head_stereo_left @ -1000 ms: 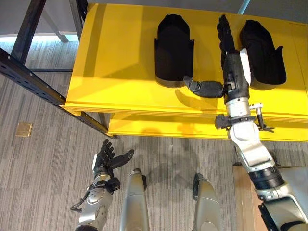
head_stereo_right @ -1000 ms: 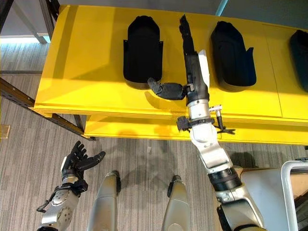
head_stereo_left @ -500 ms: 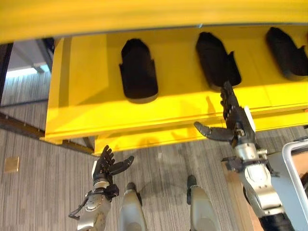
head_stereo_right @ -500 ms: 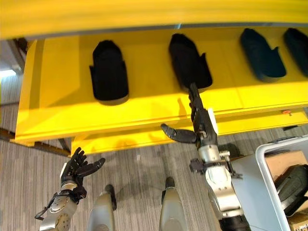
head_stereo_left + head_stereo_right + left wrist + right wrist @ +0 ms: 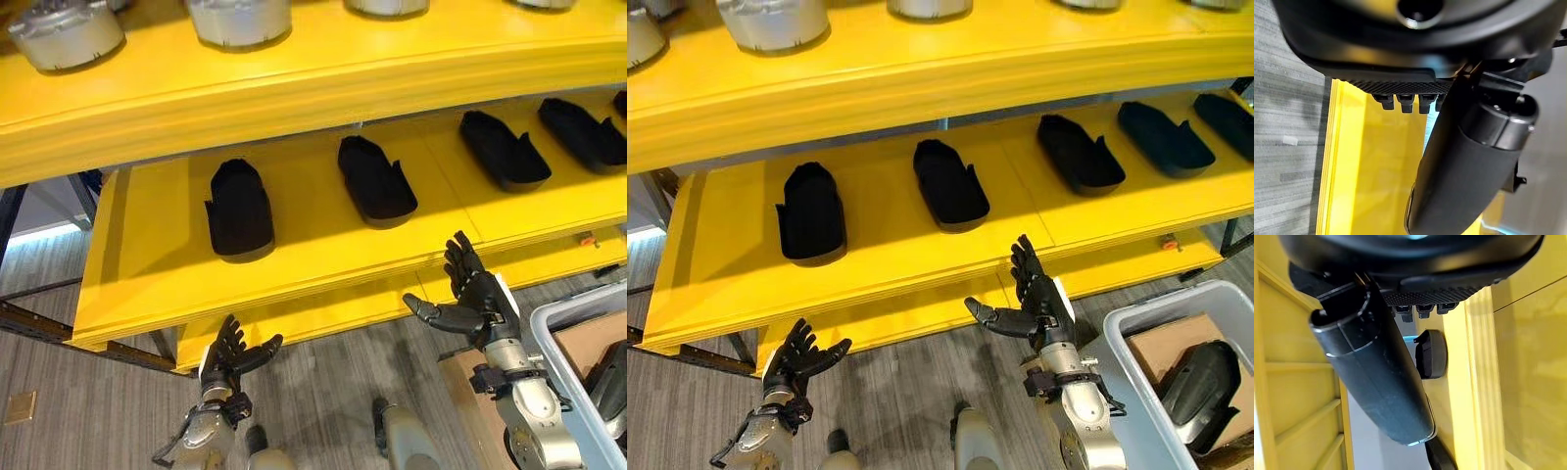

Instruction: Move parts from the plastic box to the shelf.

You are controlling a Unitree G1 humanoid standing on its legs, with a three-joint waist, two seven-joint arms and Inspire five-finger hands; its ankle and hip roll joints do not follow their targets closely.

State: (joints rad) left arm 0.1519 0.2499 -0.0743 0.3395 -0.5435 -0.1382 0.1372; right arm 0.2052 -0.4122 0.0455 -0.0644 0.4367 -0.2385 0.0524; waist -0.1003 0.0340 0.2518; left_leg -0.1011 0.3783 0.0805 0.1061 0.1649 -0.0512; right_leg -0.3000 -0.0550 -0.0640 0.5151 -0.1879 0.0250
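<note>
Shelf (image 5: pixel 872 245): black parts (image 5: pixel 811 213) spaced apart with bare yellow gaps between; upper shelf board (image 5: pixel 921 73) overhangs, limiting access from above.
</note>
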